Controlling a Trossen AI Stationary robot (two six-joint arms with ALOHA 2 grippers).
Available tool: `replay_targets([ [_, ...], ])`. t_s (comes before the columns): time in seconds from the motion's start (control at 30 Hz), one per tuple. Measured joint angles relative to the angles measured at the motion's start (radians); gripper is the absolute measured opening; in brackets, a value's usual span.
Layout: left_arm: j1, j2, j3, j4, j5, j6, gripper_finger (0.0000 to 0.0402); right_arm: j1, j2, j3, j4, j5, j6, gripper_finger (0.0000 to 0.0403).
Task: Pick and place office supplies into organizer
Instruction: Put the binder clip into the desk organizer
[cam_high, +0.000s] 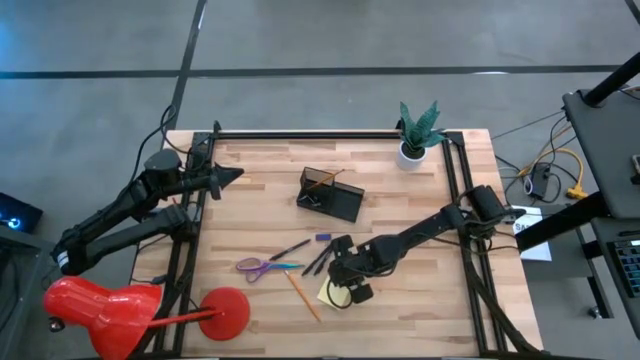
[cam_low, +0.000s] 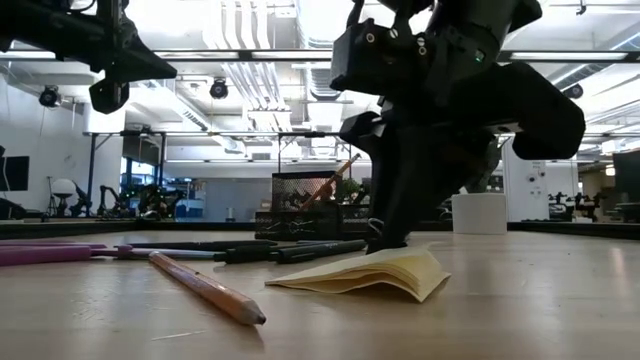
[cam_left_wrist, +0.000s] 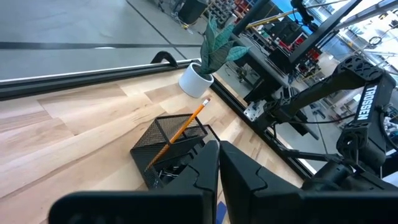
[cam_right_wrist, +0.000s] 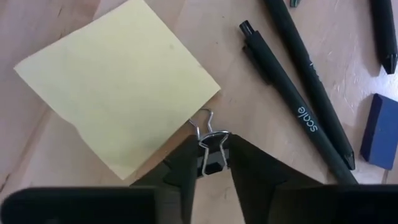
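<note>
My right gripper (cam_high: 347, 287) stands low over the table's near middle, shut on a small black clip (cam_right_wrist: 211, 159) beside the yellow sticky-note pad (cam_right_wrist: 118, 81). Two black pens (cam_right_wrist: 298, 102) and a blue block (cam_right_wrist: 379, 130) lie next to it. Purple-handled scissors (cam_high: 258, 266) and an orange pencil (cam_high: 301, 296) lie flat to the left. The mesh organizer (cam_high: 330, 193) stands at the table's middle with an orange pencil (cam_left_wrist: 186, 127) leaning in its cup. My left gripper (cam_high: 228, 178) is shut and empty, raised at the far left. My right gripper pinches the black body of the clip (cam_right_wrist: 212, 163) between its two fingers, one on each side. The fingers come from above, pointing down. The clip's silver wire loops (cam_right_wrist: 207, 124) stick out ahead of the fingertips. Whether the clip rests on the table, I cannot tell.
A potted green plant (cam_high: 417, 135) stands at the far right corner. A red desk lamp (cam_high: 130, 310) sits at the near left, its round base (cam_high: 226, 310) on the table. Black rails run along the table's left, right and far edges.
</note>
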Motion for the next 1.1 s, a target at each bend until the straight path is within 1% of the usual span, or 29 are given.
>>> replay_targets([
  [0.2,0.0,0.0,0.0,0.0,0.0,0.0,0.0,-0.003,-0.004,0.0,0.0,0.007,0.0,0.0026],
  [0.3,0.0,0.0,0.0,0.0,0.0,0.0,0.0,-0.007,-0.006,0.001,-0.002,0.022,-0.001,0.0011],
  [0.53,0.0,0.0,0.0,0.0,0.0,-0.001,0.0,-0.041,-0.004,0.039,-0.052,0.064,0.005,0.0008],
  [0.7,0.0,0.0,0.0,0.0,0.0,-0.001,0.0,-0.091,-0.021,0.089,-0.08,0.215,0.023,0.0008],
  [0.9,0.0,0.0,0.0,0.0,0.0,-0.001,0.0,-0.213,-0.077,0.149,-0.068,0.326,0.0,0.0008],
  [1.0,0.0,0.0,0.0,0.0,-0.001,-0.001,0.0,-0.294,-0.077,0.179,-0.068,0.33,-0.008,0.0008],
  [1.1,0.0,0.0,0.0,0.0,0.0,-0.001,0.0,-0.368,-0.073,0.197,-0.045,0.253,-0.011,0.0008],
])
